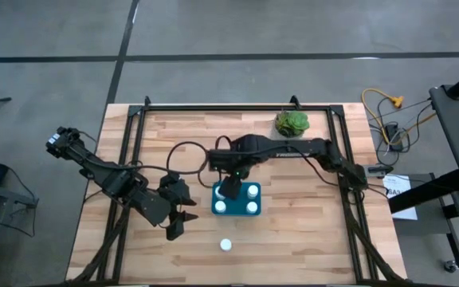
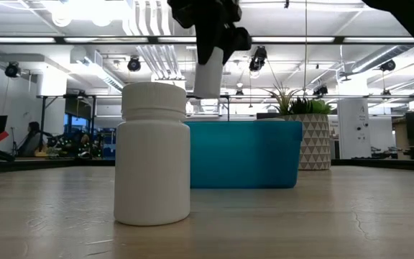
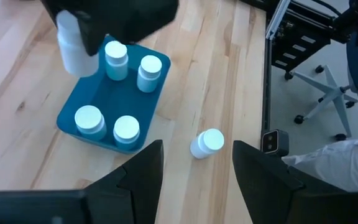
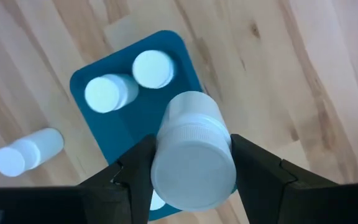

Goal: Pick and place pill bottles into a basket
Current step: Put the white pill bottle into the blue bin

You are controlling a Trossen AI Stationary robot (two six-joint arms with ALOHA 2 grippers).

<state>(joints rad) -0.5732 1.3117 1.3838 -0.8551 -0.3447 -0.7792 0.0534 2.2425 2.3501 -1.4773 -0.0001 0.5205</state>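
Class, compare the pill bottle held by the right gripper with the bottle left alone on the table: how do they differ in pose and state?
The held bottle is off the table, clamped in the right gripper above the teal basket; the lone bottle stands on the wooden table, outside the basket. The held bottle is gripped by both fingers; the lone bottle is touched by nothing, the left gripper hanging open beside it. Both are small, white and capped.

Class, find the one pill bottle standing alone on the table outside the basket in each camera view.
High: loose bottle, near edge, below the basket.
Low: big, foreground left.
Left wrist: beside the basket, above the fingers.
Right wrist: far left.
Shared landmark: the teal basket.
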